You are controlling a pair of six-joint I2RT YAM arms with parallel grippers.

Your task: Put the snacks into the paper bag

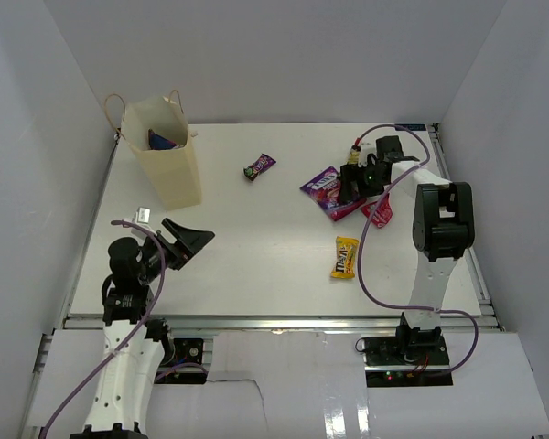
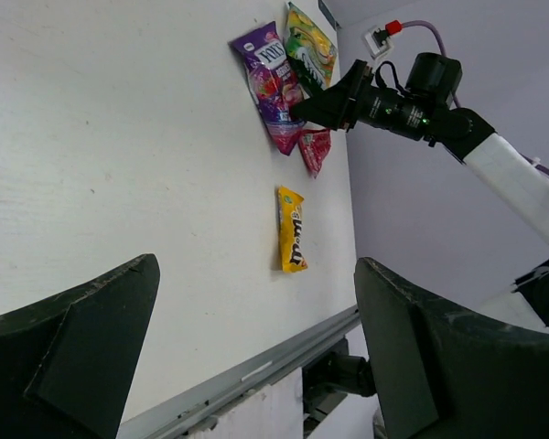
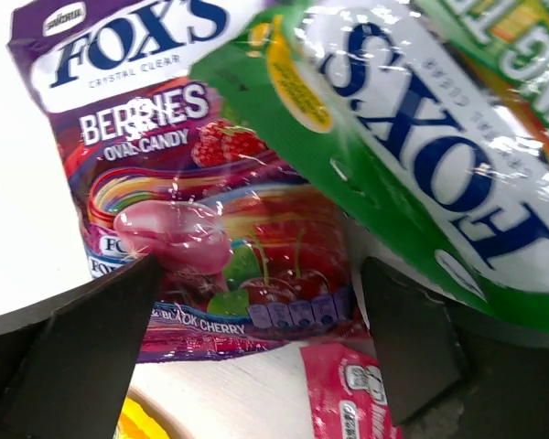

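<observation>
The right gripper (image 3: pixel 261 274) is spread wide and grasps nothing. Its 2 fingers hang low on either side of a purple Fox's berries packet (image 3: pixel 165 183), which is partly overlapped by a green Fox's packet (image 3: pixel 403 155), with a red-pink packet (image 3: pixel 348 393) just below. In the overhead view its arm rises from the lower right, and the wrist bends left over this cluster at the upper right. The left gripper (image 1: pixel 188 240), also wide open and empty, sits at the lower left and points right. The cream paper bag (image 1: pixel 169 169) stands upright at the upper left with a blue packet (image 1: pixel 160 140) inside. On the table (image 1: pixel 256 274), a dark purple packet (image 1: pixel 259 166) lies between the bag and the cluster, and a yellow packet (image 1: pixel 346 256) lies alone below the cluster.
</observation>
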